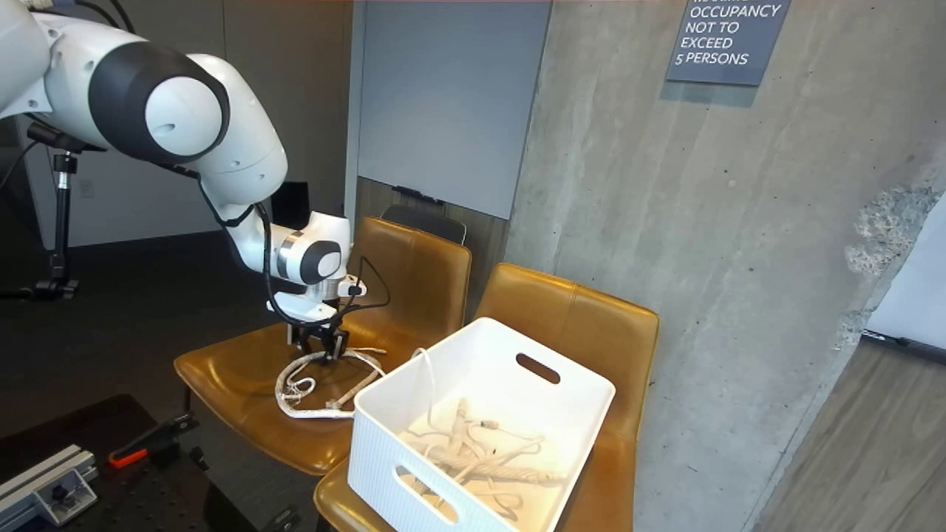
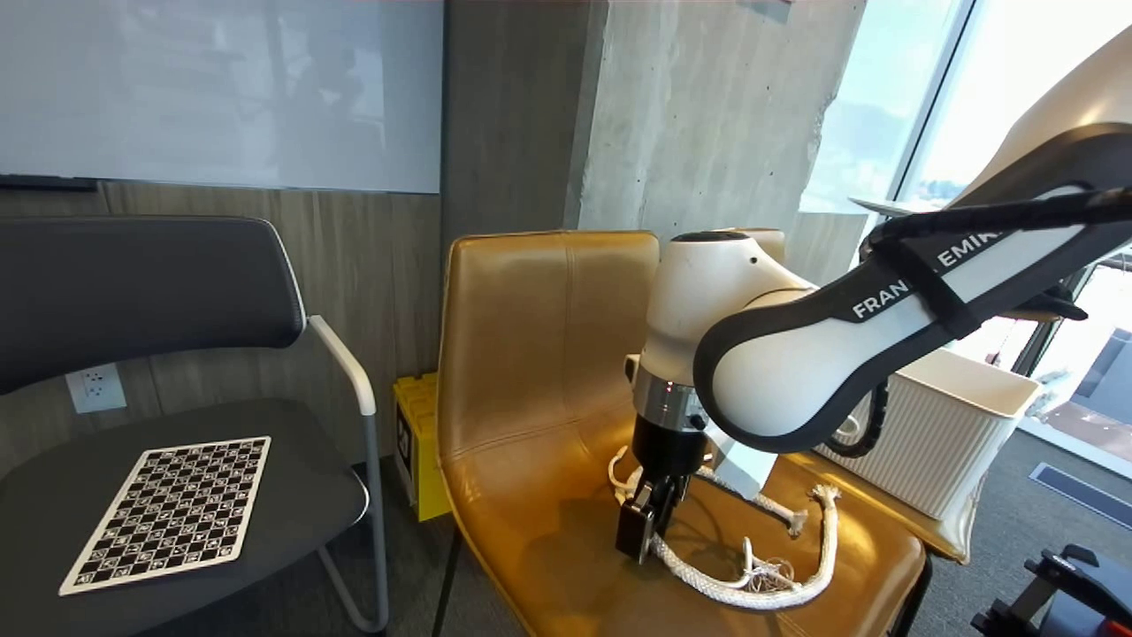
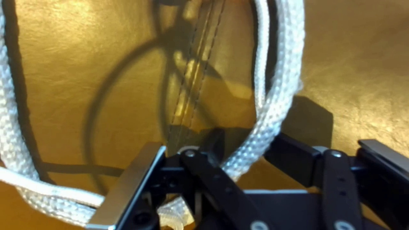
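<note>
- Nearest me in the wrist view is my tool [image 3: 247, 147], low over the chair's seat [image 2: 548, 531]; its jaws stand apart around the rope [image 3: 287, 73], and I see no squeeze on it.
- The rope lies in a loose loop on that seat, one stretch passing between the jaws.
- A thin cord [image 3: 261, 48] meets that stretch just beyond the jaws. Closing off-line could, I judge, trap both or pinch only the rope's edge.
- I can't tell whether the jaws touch the seat; pressing lower might scrape it.
- The braid looks smooth, so a light hold could let it slide or roll out.
- Loose threads [image 2: 769, 577] sit inside the loop's curve; a sharp pull might tighten them into a knot.
- The bin [image 1: 377, 458] stands on the next chair [image 1: 576, 303], holding other ropes [image 1: 510, 469]. A line [image 1: 433, 384] crosses its rim; if that joins my rope, lifting could drag it.
</note>
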